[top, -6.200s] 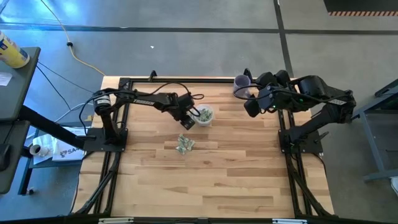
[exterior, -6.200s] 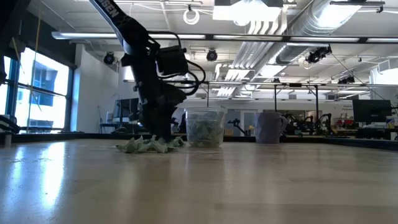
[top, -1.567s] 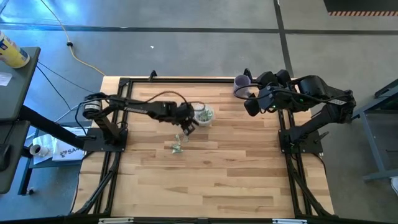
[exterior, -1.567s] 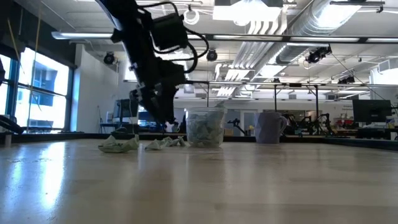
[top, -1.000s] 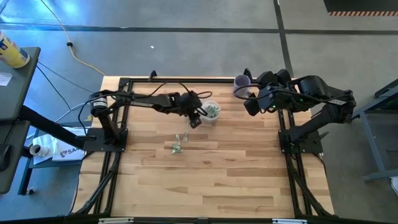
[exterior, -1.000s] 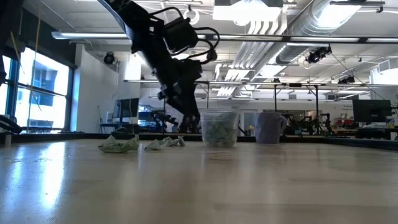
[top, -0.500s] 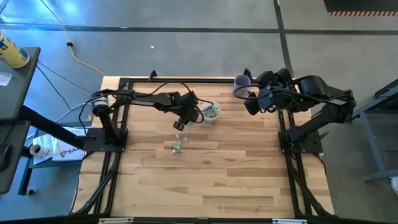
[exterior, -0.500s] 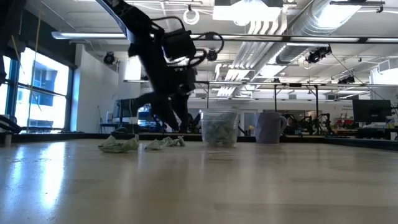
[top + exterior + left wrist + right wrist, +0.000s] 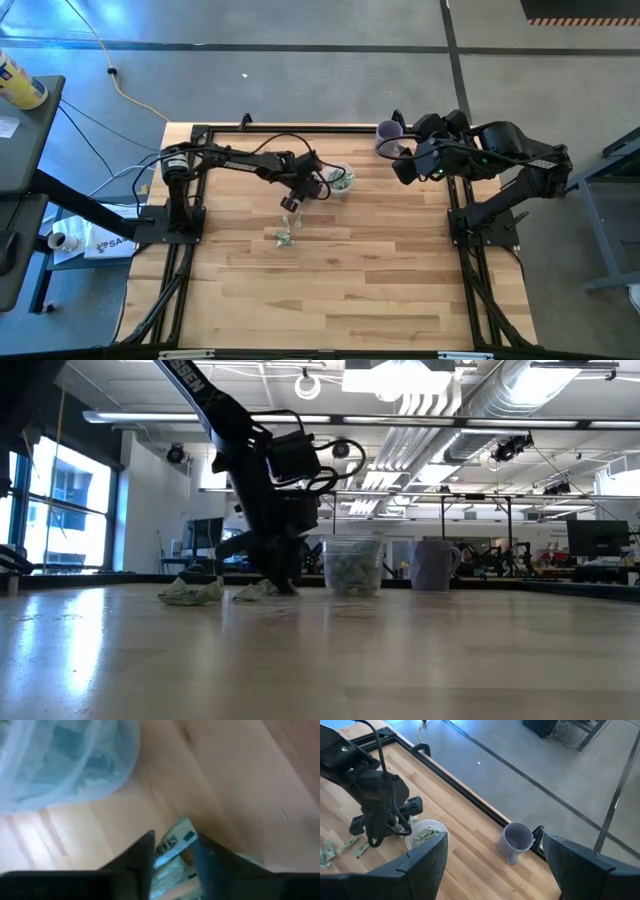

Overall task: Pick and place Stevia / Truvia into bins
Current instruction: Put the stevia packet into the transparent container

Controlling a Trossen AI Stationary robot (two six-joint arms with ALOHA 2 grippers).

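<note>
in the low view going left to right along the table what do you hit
crumpled packet pile → second packet clump → left claw, down at that clump → clear cup holding packets → purple cup

Left dark six-joint arm: extended from its base at the table's left edge across toward the centre, wrist pitched steeply down. Left gripper point(image 9: 291, 204) tips at the tabletop; its two dark fingers point(image 9: 141, 857) stand partly apart. Right dark arm: folded back at the table's far right edge, raised clear of the surface. Right gripper point(image 9: 403, 172) points toward the centre, fingers point(image 9: 427, 860) spread wide.
</note>
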